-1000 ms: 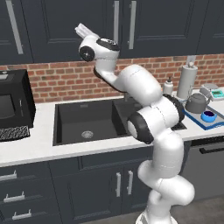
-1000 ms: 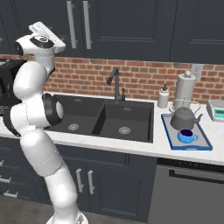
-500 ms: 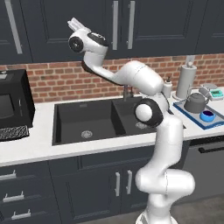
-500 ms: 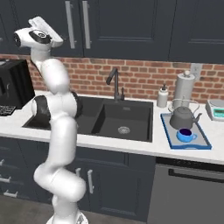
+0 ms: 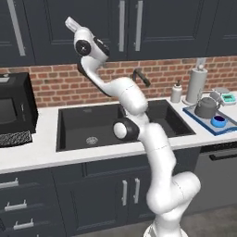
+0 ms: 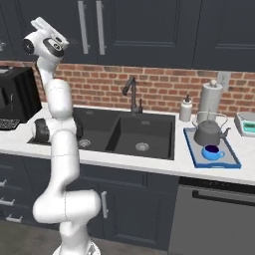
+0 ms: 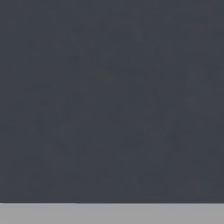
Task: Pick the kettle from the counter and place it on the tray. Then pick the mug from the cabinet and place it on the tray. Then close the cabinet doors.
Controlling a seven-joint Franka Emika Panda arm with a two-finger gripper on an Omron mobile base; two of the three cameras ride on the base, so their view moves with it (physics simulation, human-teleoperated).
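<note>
The dark-grey kettle (image 5: 205,107) (image 6: 206,133) stands on the blue-rimmed tray (image 5: 196,121) (image 6: 189,149) at the right end of the white counter (image 5: 41,148) (image 6: 182,165). The blue mug (image 5: 218,121) (image 6: 212,152) sits on the tray just in front of it. The cabinet doors (image 5: 157,23) (image 6: 129,30) stand shut, silver bar handles side by side. My gripper (image 5: 69,21) (image 6: 37,22) is raised high at the left, pointing up against a dark cabinet front. Its fingers are not distinguishable. The hand view faces a flat dark panel at close range.
A black sink (image 5: 115,122) (image 6: 124,132) with a dark faucet (image 5: 141,76) (image 6: 130,92) lies below the arm. A black microwave (image 5: 14,111) (image 6: 17,94) stands at the left. A paper-towel roll (image 5: 196,85) (image 6: 210,99), soap bottle (image 5: 176,92) (image 6: 186,108) and white device (image 5: 227,97) (image 6: 246,122) flank the tray.
The arm has unfolded and the hand has swung left and upward along the wall cabinet fronts. Kettle, mug and tray have stayed put.
</note>
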